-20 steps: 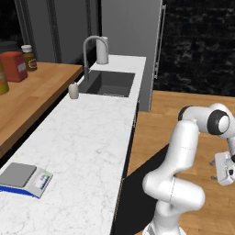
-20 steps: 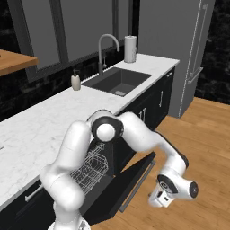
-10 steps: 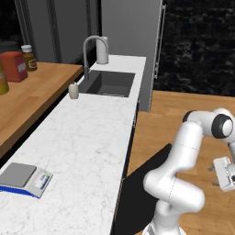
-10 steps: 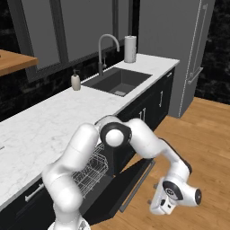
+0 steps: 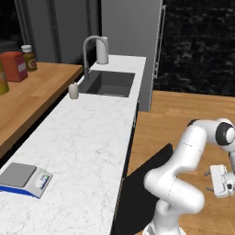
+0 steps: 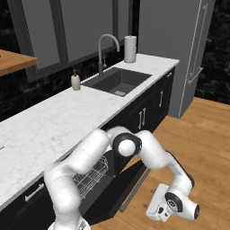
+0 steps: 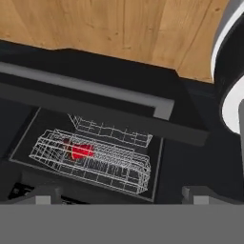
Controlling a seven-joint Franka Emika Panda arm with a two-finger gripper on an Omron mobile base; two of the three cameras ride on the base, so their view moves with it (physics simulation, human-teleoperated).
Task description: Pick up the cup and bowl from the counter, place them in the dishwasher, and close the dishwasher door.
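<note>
Hanging low over the wooden floor, the gripper (image 6: pixel 152 210) has its jaws spread wide with nothing between them, at about four o'clock from the half-lowered dishwasher door (image 6: pixel 117 195), probably lined up to push it shut. The cup (image 7: pixel 82 151) already lies in the wire rack (image 7: pixel 119 162). Whether the bowl sits beside it is hard to tell. No readable writing anywhere, even on the shelf jars (image 5: pixel 14 65).
</note>
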